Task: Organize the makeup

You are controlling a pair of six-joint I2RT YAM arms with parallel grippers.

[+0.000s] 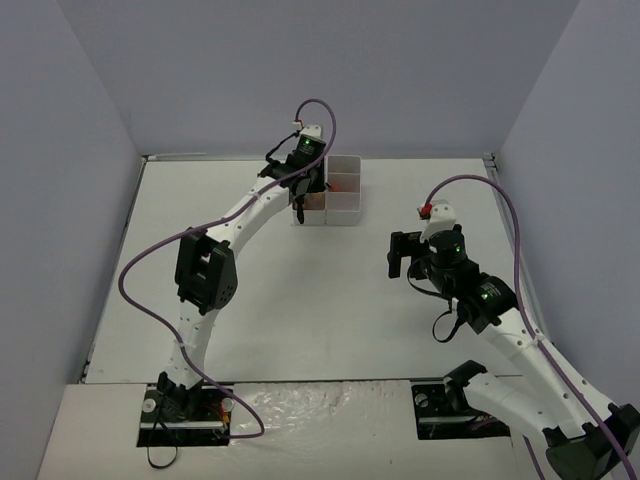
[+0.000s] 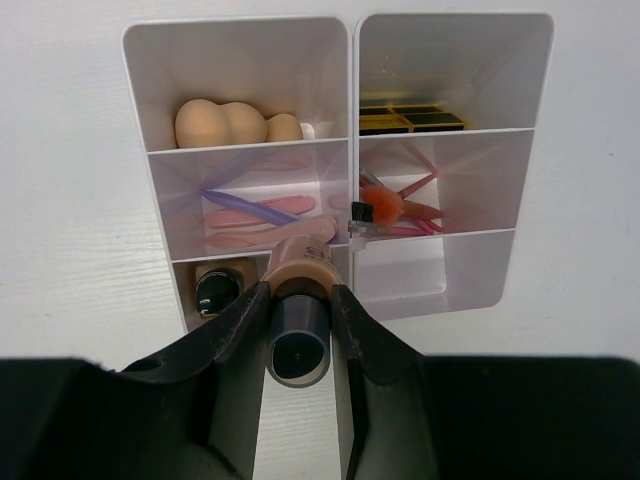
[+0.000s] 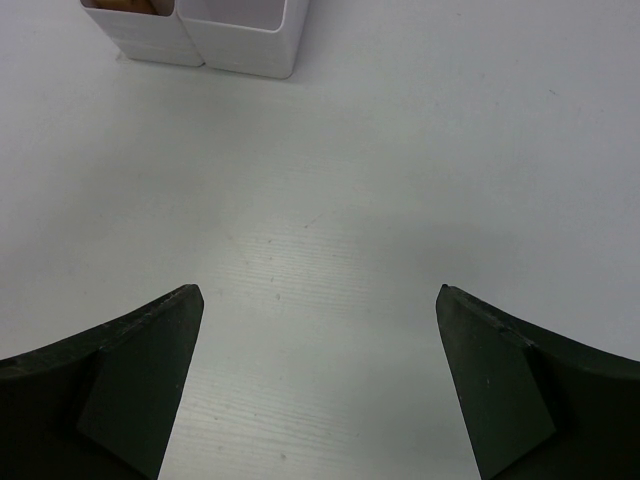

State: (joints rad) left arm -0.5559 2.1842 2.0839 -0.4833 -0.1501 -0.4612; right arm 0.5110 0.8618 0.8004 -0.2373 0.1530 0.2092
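Gripping a tan bottle [image 2: 300,262] by its black cap, the left gripper [image 2: 299,297] pinches it between narrowed jaws over the near-left part of the white box [image 2: 500,270]. A second bottle [image 2: 215,290] stands in the compartment there. The right gripper [image 3: 318,320] gapes wide above the table [image 3: 330,200].

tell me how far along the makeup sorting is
Nearly done. Done: sponges, sticks, black-and-gold tubes and one capped bottle sit in compartments of the white box. In hand: the left gripper is shut on a tan bottle at its near edge. Left: drop it in; the top view shows no loose makeup on the table. The right gripper hangs open, empty.
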